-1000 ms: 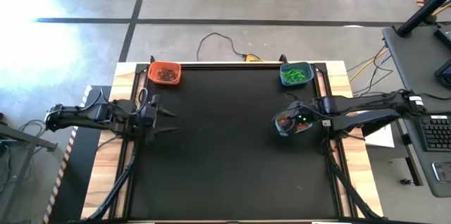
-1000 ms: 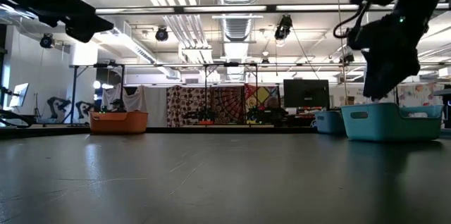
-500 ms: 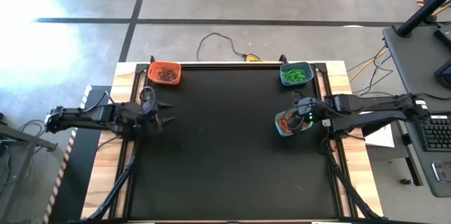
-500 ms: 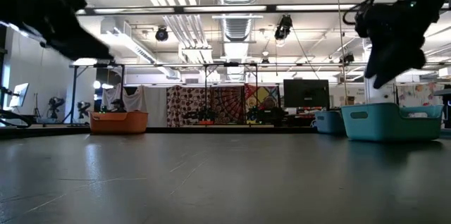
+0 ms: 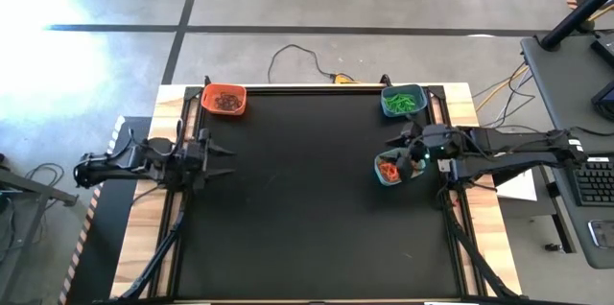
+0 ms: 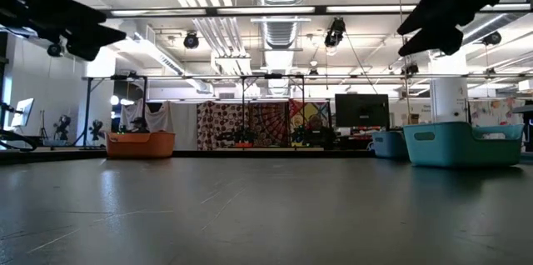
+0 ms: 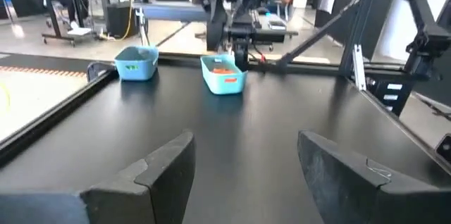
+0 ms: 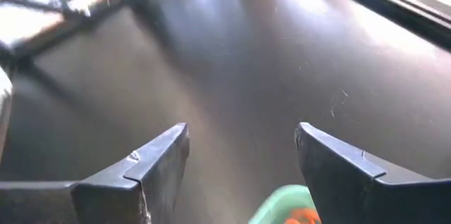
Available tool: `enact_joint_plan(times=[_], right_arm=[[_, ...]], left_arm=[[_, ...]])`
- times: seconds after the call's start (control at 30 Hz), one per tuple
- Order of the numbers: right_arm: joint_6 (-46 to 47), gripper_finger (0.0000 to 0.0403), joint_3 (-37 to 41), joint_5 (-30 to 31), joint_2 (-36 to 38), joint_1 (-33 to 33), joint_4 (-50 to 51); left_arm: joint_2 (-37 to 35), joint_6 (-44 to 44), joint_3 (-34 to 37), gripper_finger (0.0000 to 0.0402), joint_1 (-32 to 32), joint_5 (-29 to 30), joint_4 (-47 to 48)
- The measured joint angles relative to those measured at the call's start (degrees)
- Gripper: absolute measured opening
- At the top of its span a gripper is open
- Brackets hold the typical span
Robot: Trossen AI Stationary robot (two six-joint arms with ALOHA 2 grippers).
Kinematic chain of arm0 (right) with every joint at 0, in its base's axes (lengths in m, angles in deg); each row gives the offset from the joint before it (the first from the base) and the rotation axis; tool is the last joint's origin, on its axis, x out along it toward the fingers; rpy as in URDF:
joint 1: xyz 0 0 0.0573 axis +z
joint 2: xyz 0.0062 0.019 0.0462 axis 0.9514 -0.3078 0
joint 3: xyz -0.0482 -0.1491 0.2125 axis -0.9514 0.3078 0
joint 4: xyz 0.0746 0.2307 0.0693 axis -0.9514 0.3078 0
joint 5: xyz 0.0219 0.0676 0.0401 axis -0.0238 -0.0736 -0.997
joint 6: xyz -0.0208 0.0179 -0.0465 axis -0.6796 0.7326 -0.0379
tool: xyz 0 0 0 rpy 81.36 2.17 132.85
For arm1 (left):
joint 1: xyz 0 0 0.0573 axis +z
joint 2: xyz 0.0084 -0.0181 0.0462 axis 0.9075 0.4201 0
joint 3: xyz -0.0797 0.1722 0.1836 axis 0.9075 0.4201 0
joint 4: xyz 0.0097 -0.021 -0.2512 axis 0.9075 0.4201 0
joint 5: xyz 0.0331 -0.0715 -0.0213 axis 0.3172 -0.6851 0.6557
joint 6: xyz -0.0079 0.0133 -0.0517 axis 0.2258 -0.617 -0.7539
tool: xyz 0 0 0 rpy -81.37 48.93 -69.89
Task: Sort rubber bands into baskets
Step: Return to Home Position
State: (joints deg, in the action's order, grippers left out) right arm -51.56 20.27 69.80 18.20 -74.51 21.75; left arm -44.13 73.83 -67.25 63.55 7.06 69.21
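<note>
Three baskets stand on the black table. The orange basket (image 5: 224, 100), at the far left corner, holds dark rubber bands. Green bands fill the blue basket (image 5: 403, 102) at the far right corner. The teal basket (image 5: 389, 169) (image 7: 223, 74), nearer on the right, holds orange bands (image 8: 303, 215). My right gripper (image 5: 403, 150) (image 8: 243, 150) is open, raised above this basket's right rim, pointing toward the table's left. My left gripper (image 5: 223, 156) (image 7: 243, 160) is open and hangs level over the left edge, holding nothing.
The wide middle of the black tabletop (image 5: 307, 199) lies bare between the two arms. Wooden boards and rails (image 5: 163, 238) border the table on both sides. A desk with a keyboard (image 5: 595, 180) stands off the right side.
My right gripper has risen from just over the teal basket and tipped up from pointing steeply down to a shallow slant, its fingertips swinging a little toward the table's left. The baskets have stayed where they were.
</note>
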Motion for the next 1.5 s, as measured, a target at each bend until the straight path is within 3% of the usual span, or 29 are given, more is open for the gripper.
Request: enact_joint_plan(times=[0.2, 0.43, 0.63, 0.73, 0.83, 0.97, 1.2, 1.5], right_arm=[[-2.3, 0.0251, -0.6, 4.5, -1.1, -0.5, -13.2], [-15.4, 0.0255, 0.9, -4.5, 2.1, -0.1, -16.0], [-21.9, 0.0250, 9.7, -4.7, 9.3, 0.1, -27.4], [-23.5, 0.0249, 15.6, -5.1, 12.9, 0.1, -31.9], [-23.6, 0.0249, 20.7, -7.5, 16.7, 0.0, -32.4], [-23.7, 0.0249, 26.5, -14.4, 21.9, 0.1, -33.7], [-24.4, 0.0249, 34.8, -16.0, 34.6, 0.1, -31.8], [-31.0, 0.0249, 34.8, -21.5, 35.2, 0.2, -35.3]], left_arm=[[0.1, -2.2, 4.2, 0.0232, 0.0, -0.9, -2.4], [0.1, 2.6, 8.9, 0.0232, 0.0, -4.1, -11.6], [0.1, 6.4, 9.4, 0.0232, 0.0, -4.3, -13.0], [0.1, 6.4, 11.2, 0.0232, 0.1, -6.4, -18.7], [0.3, 6.7, 12.2, 0.0232, 0.1, -9.8, -21.7], [0.7, 6.9, 12.2, 0.0232, 0.2, -7.0, -21.2], [0.6, 10.6, 12.3, 0.0232, 0.3, -8.1, -21.3], [0.6, 10.8, 12.3, 0.0232, 0.6, -8.4, -21.3]])
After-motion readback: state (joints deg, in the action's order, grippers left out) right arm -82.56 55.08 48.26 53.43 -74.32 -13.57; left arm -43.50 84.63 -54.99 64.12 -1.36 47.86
